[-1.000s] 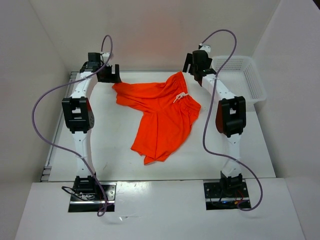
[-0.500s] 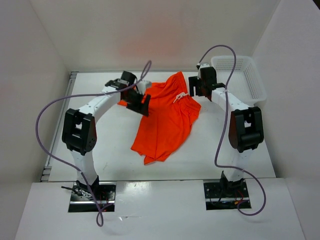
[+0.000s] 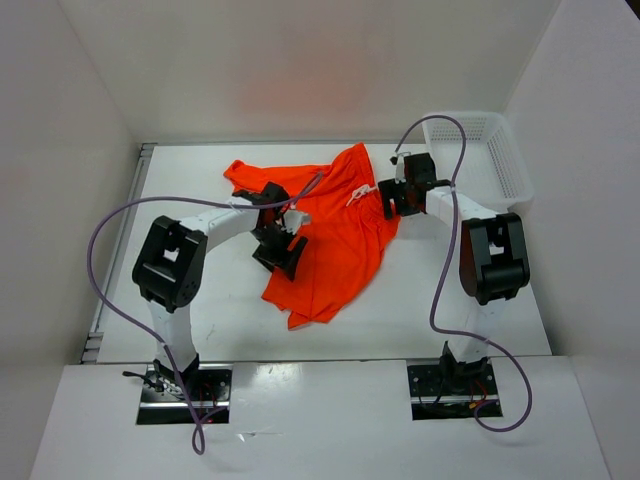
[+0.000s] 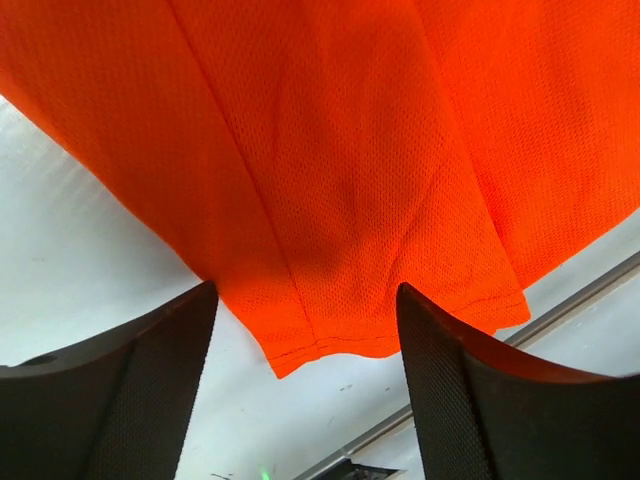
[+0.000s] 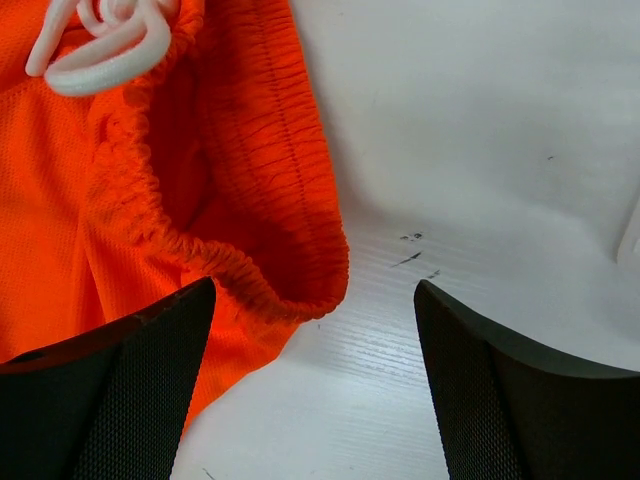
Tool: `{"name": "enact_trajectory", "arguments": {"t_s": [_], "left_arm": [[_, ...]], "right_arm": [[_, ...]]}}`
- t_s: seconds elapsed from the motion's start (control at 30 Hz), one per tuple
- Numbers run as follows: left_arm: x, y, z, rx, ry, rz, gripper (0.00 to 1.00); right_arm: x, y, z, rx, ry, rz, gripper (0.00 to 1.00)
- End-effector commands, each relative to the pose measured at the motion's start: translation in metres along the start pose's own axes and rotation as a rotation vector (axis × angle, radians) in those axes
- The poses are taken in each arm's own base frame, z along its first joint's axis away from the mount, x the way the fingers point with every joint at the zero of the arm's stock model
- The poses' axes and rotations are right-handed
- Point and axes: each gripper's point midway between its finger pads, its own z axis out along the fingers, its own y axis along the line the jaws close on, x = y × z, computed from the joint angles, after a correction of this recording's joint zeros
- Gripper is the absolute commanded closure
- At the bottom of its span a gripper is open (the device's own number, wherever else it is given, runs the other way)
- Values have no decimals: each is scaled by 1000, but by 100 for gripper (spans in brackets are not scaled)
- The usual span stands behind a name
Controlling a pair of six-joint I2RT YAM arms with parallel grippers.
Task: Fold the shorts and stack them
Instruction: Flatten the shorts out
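1. Both claws have come in from the far side of the desk [image 3: 200, 300] over the last second. The left claw [image 4: 305, 292] has swept inward and toward the near side. The right claw [image 5: 315, 290] has pulled back and down a little.
2. The left claw's fingers are spread wide. They hang just above the orange shorts [image 3: 335, 225], with a seam and the hem [image 4: 330, 350] of one leg showing between them. Nothing is gripped.
3. The right claw is also wide open and holds nothing. It straddles the rounded corner of the gathered waistband [image 5: 270, 230], and the white drawstring [image 5: 100, 45] lies just beyond, on its left.
4. The shorts lie crumpled on the middle of the desk. The waistband is toward the right, one leg runs toward the near edge, and the other trails off to the far left. They are well apart from the white basket [image 3: 515, 165] in the far right corner.
5. The move reads as an approach to two grasp points, the leg edge and the waistband corner. The fold itself is not yet begun.
6. The left arm [image 3: 220, 218] is bent sharply at the elbow, with its forearm reaching rightward over the garment's left edge. The right arm [image 3: 455, 203] folds inward, with its wrist pitched down toward the waistband.
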Motion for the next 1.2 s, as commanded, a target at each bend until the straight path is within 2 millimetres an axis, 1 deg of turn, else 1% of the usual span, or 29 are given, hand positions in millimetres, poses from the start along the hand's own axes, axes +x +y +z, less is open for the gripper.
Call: {"name": "enact_trajectory", "arguments": {"t_s": [0.0,0.07,0.17,0.2,0.23,0.27,0.3,0.33,0.37,0.4,0.43,0.47,0.5,0.53,0.57,0.6,0.63,0.67,0.7,0.73,0.8,0.83,0.9,0.97,1.0,1.03,1.07,1.1,1.17], "left_arm": [[17,-3,4,26,52,-15,23],[32,-14,15,17,110,15,23],[51,-9,29,-22,189,16,35],[52,-8,31,-21,197,13,40],[54,-7,33,-21,206,10,53],[54,-9,36,-7,218,4,59],[55,-8,38,-7,227,1,67],[49,-8,36,-7,211,6,82],[47,-8,38,-7,212,6,88],[41,-6,36,-21,198,13,93],[38,-4,35,-35,190,17,96],[32,7,28,-69,166,3,100],[30,15,24,-92,164,-10,100],[18,21,15,-116,124,-12,100],[13,28,4,-139,108,-25,100],[6,47,-7,-189,74,-55,100],[0,56,-18,-216,52,-72,100],[-15,65,-35,-244,0,-82,100],[-24,75,-49,-271,-43,-98,100],[-29,98,-63,-311,-78,-144,100],[-44,116,-85,-356,-141,-171,100],[-45,130,-84,-372,-144,-196,98],[-49,137,-82,-375,-150,-204,91],[-59,142,-77,-378,-168,-200,89],[-62,151,-79,-392,-179,-210,85],[-68,160,-75,-397,-194,-217,72],[-78,176,-88,-426,-241,-238,69],[-84,190,-91,-447,-259,-253,65],[-98,210,-115,-475,-332,-280,48]], "right_arm": [[-14,-4,-9,12,-62,0,15],[-9,-5,-5,21,-52,11,15],[-11,-13,-2,68,-65,28,13],[-9,-14,1,68,-56,18,13],[-9,-12,1,56,-56,18,16],[-3,-9,5,40,-36,18,19],[-8,-1,4,-5,-47,16,28],[-3,4,3,-34,-28,17,33],[0,9,6,-60,-20,17,39],[2,14,5,-86,-12,27,54],[9,14,6,-87,3,28,61],[9,16,6,-98,3,28,69],[18,17,10,-99,26,29,76],[26,15,11,-88,42,30,91],[26,15,11,-88,42,30,97],[29,15,9,-88,46,22,100],[34,13,10,-75,56,22,100],[27,12,4,-74,33,8,100],[30,12,1,-75,41,-5,100],[30,8,1,-69,41,2,100],[29,10,-6,-89,34,-25,100],[33,13,-6,-103,42,-24,100],[38,22,-8,-159,58,-30,100],[33,29,-10,-197,50,-29,100],[28,33,-11,-203,38,-49,100],[30,35,-12,-217,46,-48,100],[24,36,-13,-225,33,-49,100],[24,36,-13,-226,32,-58,100],[22,42,-15,-242,30,-65,100]]}}
